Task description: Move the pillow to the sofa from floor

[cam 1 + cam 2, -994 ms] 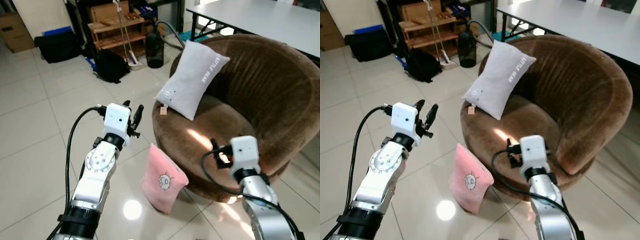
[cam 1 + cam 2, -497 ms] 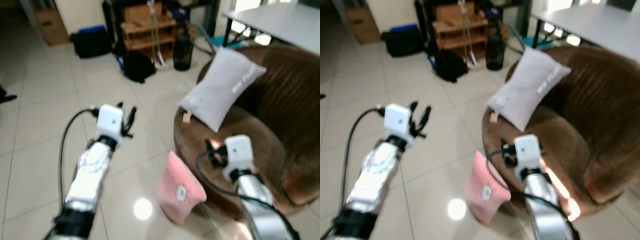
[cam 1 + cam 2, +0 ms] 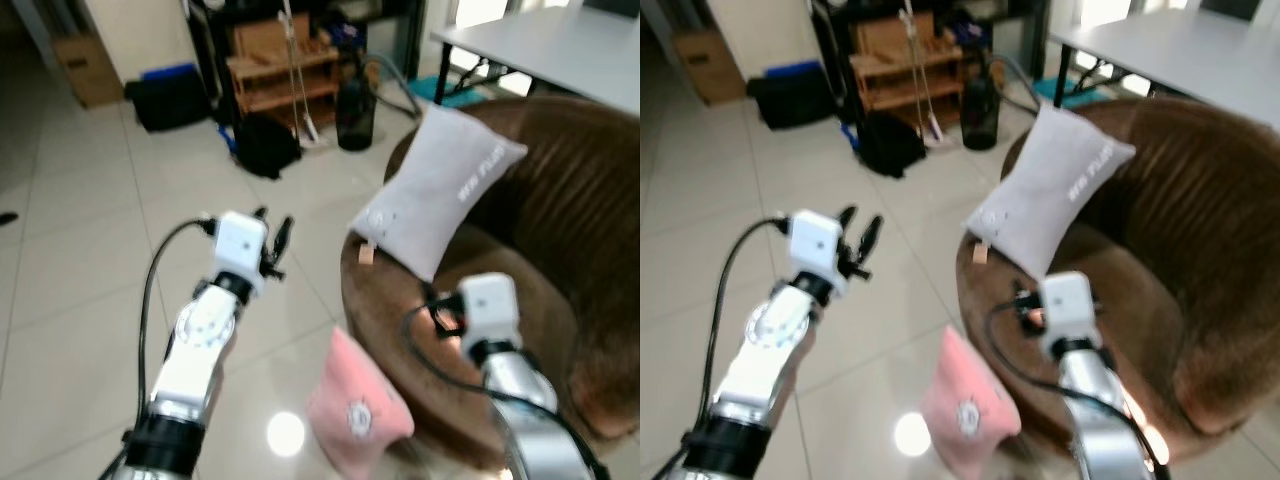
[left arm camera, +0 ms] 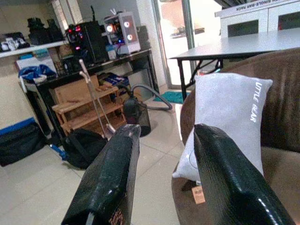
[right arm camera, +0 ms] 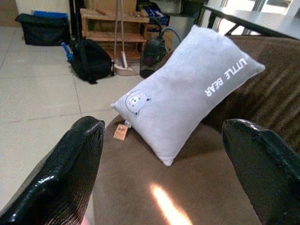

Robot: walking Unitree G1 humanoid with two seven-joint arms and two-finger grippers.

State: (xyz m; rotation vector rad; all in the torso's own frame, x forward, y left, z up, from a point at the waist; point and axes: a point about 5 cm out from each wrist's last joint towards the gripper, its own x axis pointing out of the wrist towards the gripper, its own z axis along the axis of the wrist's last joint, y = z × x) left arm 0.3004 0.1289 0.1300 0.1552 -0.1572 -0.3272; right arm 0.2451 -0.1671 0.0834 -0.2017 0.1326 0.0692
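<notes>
A pink pillow (image 3: pixel 358 415) with a small cartoon face stands on the tile floor, leaning against the front of the round brown sofa (image 3: pixel 560 250). A grey pillow (image 3: pixel 440 190) printed "LITTLE BEAR" rests upright on the sofa seat. My left gripper (image 3: pixel 272 232) is raised over the floor to the left of the sofa, open and empty; in its wrist view the grey pillow (image 4: pixel 229 112) is behind the right finger. My right gripper (image 5: pixel 164 154) hovers open over the sofa's front edge, above and right of the pink pillow, with nothing held.
A black backpack (image 3: pixel 265 145), a wooden rack (image 3: pixel 280 70), a broom and a dark canister (image 3: pixel 355 100) stand at the back. A grey table (image 3: pixel 540 35) is behind the sofa. A cardboard box (image 3: pixel 85 70) sits far left. Open tile floor (image 3: pixel 80 280) lies to the left.
The head camera has swung left, so the whole scene shifted right in the picture. Both arms keep their raised pose; the pink pillow stays on the floor against the sofa.
</notes>
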